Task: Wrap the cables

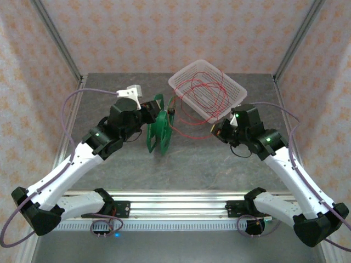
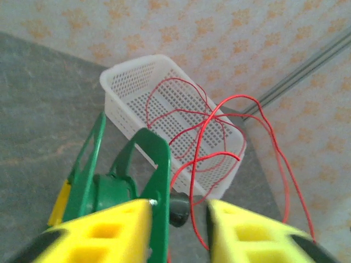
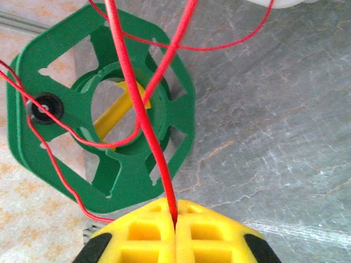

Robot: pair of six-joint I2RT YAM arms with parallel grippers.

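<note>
Your right hand [image 3: 175, 222] is pinched shut on the cables [image 3: 140, 109]; the red strand runs straight up out of the closed fingers and across the green reel [image 3: 104, 126]. Your left hand [image 2: 178, 219] has its fingers apart, with the reel's flange edge in the gap. Most of the red loops sit in the white basket [image 1: 184, 76], spilling over its rim toward the reel on the surface [image 1: 192, 164]. The right wrist view gives you the reel's black knob [image 3: 44, 107] face-on, while the top view has the reel nearly edge-on.
</note>
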